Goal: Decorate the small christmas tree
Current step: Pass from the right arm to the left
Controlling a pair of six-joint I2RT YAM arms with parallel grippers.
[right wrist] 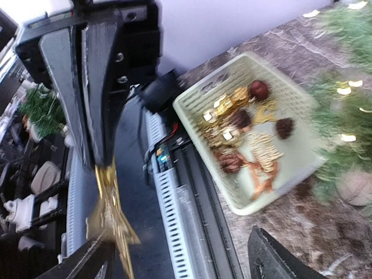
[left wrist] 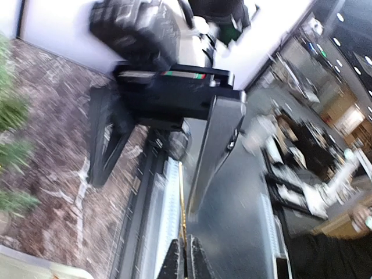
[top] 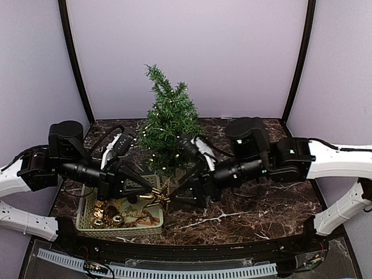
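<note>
Now the left tool is clamped on a gold star ornament just in front of the small christmas tree. The tree stands upright on the marbled table, behind a pale basket of ornaments. The right tool faces the left one, spread wide, with one finger just beside the star.

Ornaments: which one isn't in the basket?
The gold star. It hangs pinched in the left hand, while the rest lie inside the pale green basket.

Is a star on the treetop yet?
No, the small christmas tree has a bare tip; the gold star is near the basket.
</note>
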